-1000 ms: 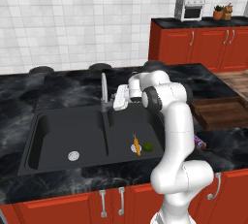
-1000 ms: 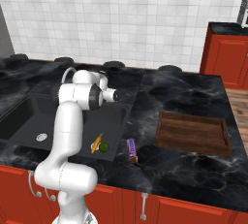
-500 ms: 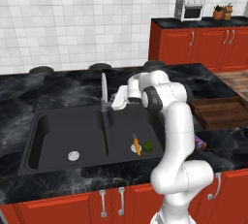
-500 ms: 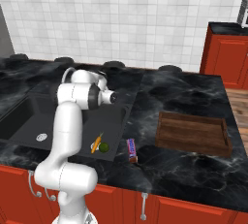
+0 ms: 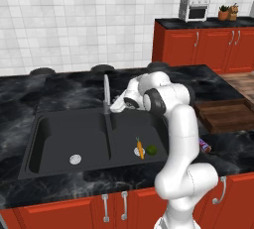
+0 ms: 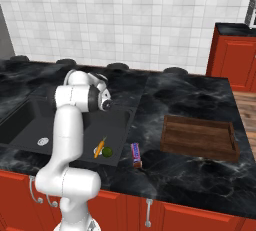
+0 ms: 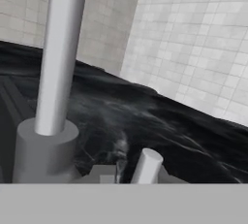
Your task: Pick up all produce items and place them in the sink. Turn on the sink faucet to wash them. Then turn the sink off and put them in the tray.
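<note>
Carrot (image 5: 140, 148) and lime (image 5: 151, 149) lie side by side, just apart, on the floor of the right basin of the sink (image 5: 59, 124), toward its near right corner; same pair seen from the other side, carrot (image 6: 100, 147), lime (image 6: 107, 151). So the first step looks done. No water is visible at the spout.

Gripper (image 5: 119, 107) sits at the base of the faucet (image 5: 106, 94), on its right side. Fingers are closed almost completely. In the hand view the small lever (image 7: 145, 166) stands right at the bottom edge beside the faucet post (image 7: 58, 58); whether the fingers pinch it or just press on it, cannot tell.

Judgement: step in hand is turning the water on. Left: wash, shut off, move both items to the tray (image 6: 199, 137).

Room: the faucet post stands close on the left of the hand, the tiled wall is behind, so little space for a sideways swing. The tray is well to the right on open counter (image 6: 175, 95). A purple packet (image 6: 135, 154) lies between sink and tray, near the counter's front edge; not to be moved.
</note>
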